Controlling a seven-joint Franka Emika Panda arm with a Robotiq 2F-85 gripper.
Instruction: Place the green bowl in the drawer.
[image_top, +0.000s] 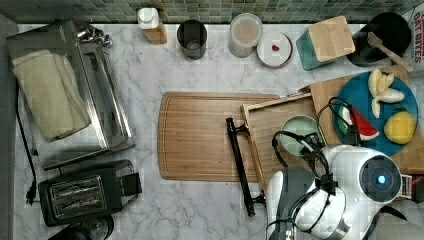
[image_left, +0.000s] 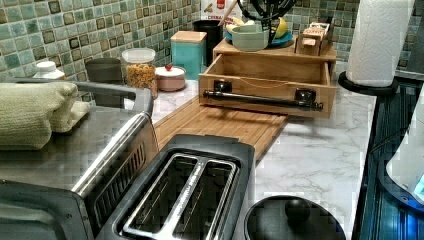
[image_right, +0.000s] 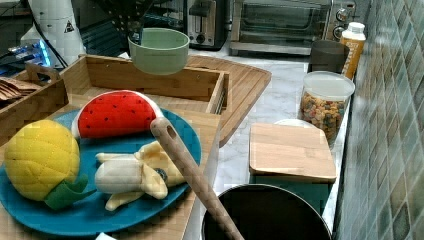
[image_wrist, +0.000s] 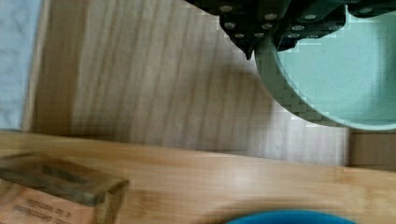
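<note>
Bowl (image_right: 159, 50) is off the floor of the drawer (image_right: 150, 80): the right view shows it hanging above the open tray, clear of the rims. Top view puts the bowl (image_top: 298, 134) over the drawer (image_top: 272, 125), toward the top view's right, with the arm's white body covering the near corner. Left view has the bowl (image_left: 250, 37) up at the level of the box top, above the drawer (image_left: 267, 75) with its black handle (image_left: 262, 99).

Tool (image_wrist: 266, 32) is clamped on the bowl rim; wrist view shows dark fingers (image_wrist: 243, 25) astride the wall of the bowl (image_wrist: 336, 70), wood grain of the drawer (image_wrist: 154, 79) below.

Around it: cutting board (image_top: 200, 135) under the drawer front, blue plate (image_top: 359, 87) with toy fruit to the top view's right, just beside the drawer. Right view adds the watermelon slice (image_right: 114, 114), pineapple (image_right: 40, 157) and banana (image_right: 132, 175) on the plate (image_right: 100, 215), plus a wooden spoon handle (image_right: 192, 175) crossing in front. Toaster (image_top: 82, 195) and oven (image_top: 70, 95) sit close together at the top view's left.

Bowl is pale mint, plain, upright.
</note>
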